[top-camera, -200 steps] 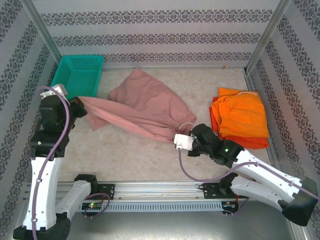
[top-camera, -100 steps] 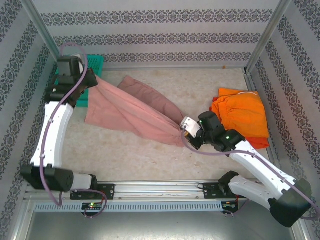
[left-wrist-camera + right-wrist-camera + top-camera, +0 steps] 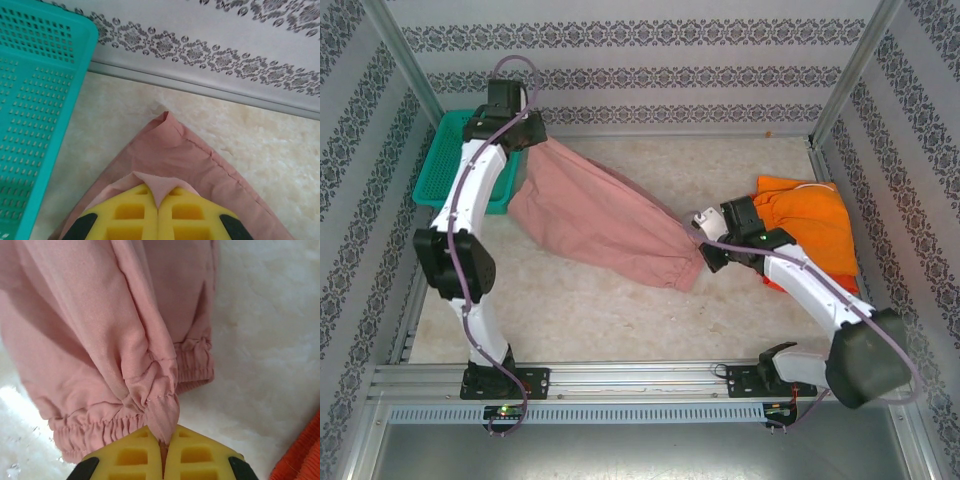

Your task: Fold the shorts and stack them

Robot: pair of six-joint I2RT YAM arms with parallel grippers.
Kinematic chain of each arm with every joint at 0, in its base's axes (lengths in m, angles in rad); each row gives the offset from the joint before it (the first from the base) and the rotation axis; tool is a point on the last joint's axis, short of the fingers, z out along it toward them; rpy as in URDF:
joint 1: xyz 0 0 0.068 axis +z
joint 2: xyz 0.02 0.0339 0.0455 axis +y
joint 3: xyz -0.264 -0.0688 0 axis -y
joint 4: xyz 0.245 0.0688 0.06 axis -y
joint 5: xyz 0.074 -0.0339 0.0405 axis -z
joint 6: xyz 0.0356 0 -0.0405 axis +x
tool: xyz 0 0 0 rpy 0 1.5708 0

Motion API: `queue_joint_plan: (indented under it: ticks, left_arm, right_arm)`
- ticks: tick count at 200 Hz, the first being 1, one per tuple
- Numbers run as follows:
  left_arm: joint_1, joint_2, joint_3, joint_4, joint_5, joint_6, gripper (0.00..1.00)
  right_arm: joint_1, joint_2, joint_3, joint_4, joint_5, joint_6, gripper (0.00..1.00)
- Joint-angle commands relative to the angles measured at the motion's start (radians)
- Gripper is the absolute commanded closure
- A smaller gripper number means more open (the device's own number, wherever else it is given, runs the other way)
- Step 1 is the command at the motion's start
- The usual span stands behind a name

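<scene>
Pink shorts [image 3: 605, 225] are pinched at both ends in my grippers. My left gripper [image 3: 158, 200] has its yellow pads pressed together on a corner of the cloth beside a hemmed edge. It is at the far left of the table [image 3: 620, 320], just beside the teal basket [image 3: 30, 100] and near the patterned back wall [image 3: 210, 45]. My right gripper [image 3: 164, 442] is likewise closed, with a bunch of the gathered elastic edge nipped between its pads; the ruched band runs off to both sides of the pinch. Between the two grips the cloth stretches in a long slant from the far left down toward the middle right, spread fairly flat. I cannot tell how much of it rests on the table and how much is lifted. Just to the right of my right gripper lies a pile: orange shorts [image 3: 810, 235] on top of red-orange shorts [image 3: 840, 284], whose darker edge shows along the near side. A white drawstring [image 3: 815, 186] loops at the pile's far edge. The pile sits by the right wall, apart from the pink cloth. The basket stands in the far left corner, partly behind my left arm.
</scene>
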Motion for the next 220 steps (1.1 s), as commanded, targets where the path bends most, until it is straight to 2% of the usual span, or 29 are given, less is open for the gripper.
queue_joint_plan:
  ticks: [1,6,16,25,29,34,42,56,68,86,99,110,131,145,162,182,220]
  left_arm:
    - [0.004,0.109,0.122,-0.015,-0.021,0.005,1.0]
    - [0.004,0.141,0.151,-0.011,-0.011,-0.002,0.98]
    - [0.004,0.21,0.23,-0.009,0.01,-0.01,0.89]
    - [0.004,0.287,0.329,-0.03,0.028,-0.019,0.7]
    - [0.004,0.324,0.383,-0.047,0.033,-0.025,0.58]
    - [0.004,0.367,0.462,-0.076,0.039,-0.03,0.45]
    - [0.004,0.435,0.597,-0.136,0.051,-0.037,0.33]
    - [0.004,0.496,0.785,-0.238,0.064,-0.051,0.21]
    - [0.003,0.453,0.795,-0.269,0.084,-0.066,0.17]
    - [-0.013,0.299,0.626,-0.258,0.12,-0.053,0.12]
    - [-0.033,0.151,0.397,-0.19,0.132,-0.04,0.08]
    - [-0.049,0.003,0.14,-0.061,0.161,-0.051,0.0]
    - [-0.06,-0.237,-0.334,0.244,0.227,-0.142,0.0]
    - [-0.063,-0.329,-0.547,0.378,0.259,-0.199,0.0]
    - [-0.07,-0.369,-0.727,0.503,0.281,-0.241,0.0]
    - [-0.071,-0.351,-0.863,0.616,0.264,-0.263,0.0]
    - [-0.071,-0.251,-0.971,0.768,0.227,-0.253,0.0]
  right_arm:
    - [-0.042,0.088,0.054,-0.024,0.057,0.097,1.0]
    - [-0.054,0.111,0.069,-0.025,0.073,0.13,0.98]
    - [-0.08,0.168,0.108,-0.032,0.103,0.2,0.82]
    - [-0.106,0.217,0.153,-0.049,0.105,0.255,0.61]
    - [-0.118,0.236,0.174,-0.057,0.107,0.28,0.53]
    - [-0.135,0.254,0.196,-0.064,0.115,0.324,0.46]
    - [-0.165,0.267,0.223,-0.073,0.115,0.393,0.39]
    - [-0.221,0.238,0.233,-0.06,0.048,0.503,0.28]
    - [-0.241,0.171,0.215,-0.024,-0.008,0.585,0.22]
    - [-0.204,0.071,0.186,0.031,-0.095,0.672,0.19]
    - [-0.145,0.036,0.189,0.044,-0.15,0.701,0.16]
    - [-0.09,0.029,0.192,0.049,-0.16,0.734,0.14]
    - [-0.009,0.048,0.164,0.121,-0.206,0.81,0.11]
    - [0.013,0.087,0.153,0.151,-0.227,0.859,0.11]
    - [0.019,0.146,0.159,0.15,-0.244,0.863,0.1]
    - [0.007,0.227,0.165,0.143,-0.22,0.838,0.09]
    - [-0.053,0.392,0.224,0.096,-0.223,0.786,0.09]
